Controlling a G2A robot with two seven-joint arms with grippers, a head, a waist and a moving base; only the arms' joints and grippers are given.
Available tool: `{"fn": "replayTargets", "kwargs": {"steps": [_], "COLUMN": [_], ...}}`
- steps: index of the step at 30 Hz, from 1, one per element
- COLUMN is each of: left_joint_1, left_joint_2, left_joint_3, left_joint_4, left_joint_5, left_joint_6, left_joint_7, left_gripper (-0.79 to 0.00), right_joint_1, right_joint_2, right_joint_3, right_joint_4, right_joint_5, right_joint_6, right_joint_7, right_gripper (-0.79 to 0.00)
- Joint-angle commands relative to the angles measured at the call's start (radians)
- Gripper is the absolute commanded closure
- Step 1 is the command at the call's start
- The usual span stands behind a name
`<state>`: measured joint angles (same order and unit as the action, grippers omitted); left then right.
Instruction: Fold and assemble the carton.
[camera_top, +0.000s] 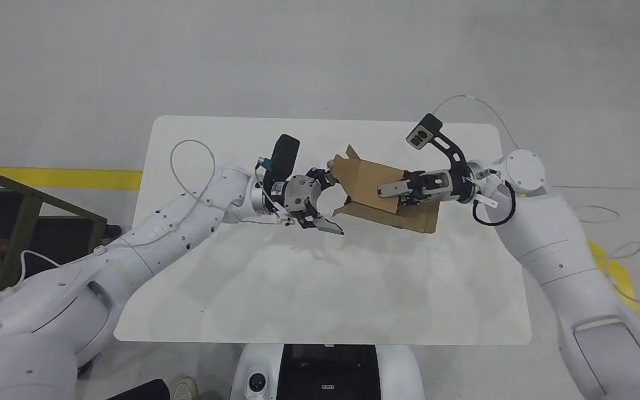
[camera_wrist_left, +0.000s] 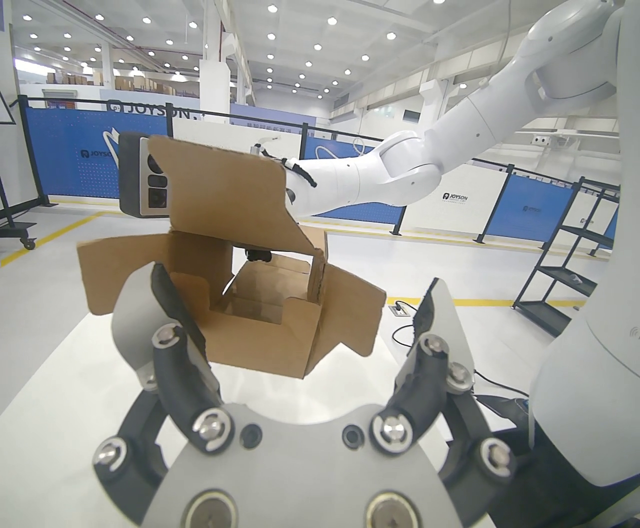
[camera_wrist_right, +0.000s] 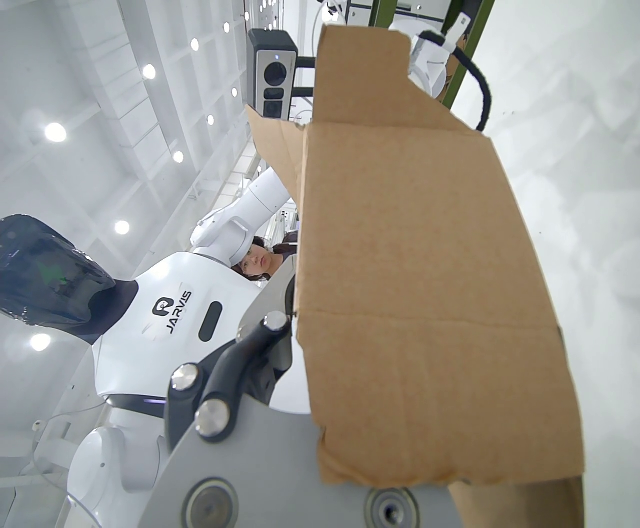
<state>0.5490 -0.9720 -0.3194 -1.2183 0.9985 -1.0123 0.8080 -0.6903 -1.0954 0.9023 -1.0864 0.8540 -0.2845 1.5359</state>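
closest to me is the left gripper (camera_top: 330, 200), its fingers (camera_wrist_left: 175, 320) spread wide apart and empty. it sits just short of the carton (camera_top: 365, 180), facing straight into the carton's open end, and i can make out no contact between them.

the carton is a brown cardboard box lying on its side over the white table (camera_top: 250, 290) — whether its underside is touching the table i can't tell from here. the end toward the left gripper has its flaps loose. the upper flap (camera_wrist_left: 225, 195) stands up above the opening, and one side flap (camera_wrist_left: 350, 315) splays outward beside it, with another doing the same on the opposite side. looking through the opening, the carton is hollow.

past that, at the carton's far end, the right gripper (camera_top: 392, 190) is clamped on the carton's top panel — one finger lies along the outside of the panel, and a dark fingertip (camera_wrist_left: 257, 256) shows just beneath it inside the carton.
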Motion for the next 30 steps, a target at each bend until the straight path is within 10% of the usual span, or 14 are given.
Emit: {"fn": "replayTargets", "kwargs": {"steps": [1,15,30], "left_joint_1": [-0.003,-0.018,-0.031], "left_joint_2": [0.001,0.003,-0.002], "left_joint_3": [0.003,0.024,0.045], "left_joint_4": [0.003,0.007,0.016], "left_joint_5": [-0.005,-0.009,-0.03], "left_joint_6": [0.0,0.0,0.0], "left_joint_7": [0.0,0.0,0.0], "left_gripper": [-0.785,-0.376,-0.317], "right_joint_1": [-0.002,-0.009,-0.016], "right_joint_2": [0.001,0.001,0.002], "right_joint_3": [0.001,0.009,0.018], "right_joint_4": [-0.001,-0.005,-0.01], "right_joint_5": [0.001,0.005,0.009], "right_joint_6": [0.0,0.0,0.0], "right_joint_7": [0.0,0.0,0.0], "right_gripper": [0.0,0.0,0.0]}}
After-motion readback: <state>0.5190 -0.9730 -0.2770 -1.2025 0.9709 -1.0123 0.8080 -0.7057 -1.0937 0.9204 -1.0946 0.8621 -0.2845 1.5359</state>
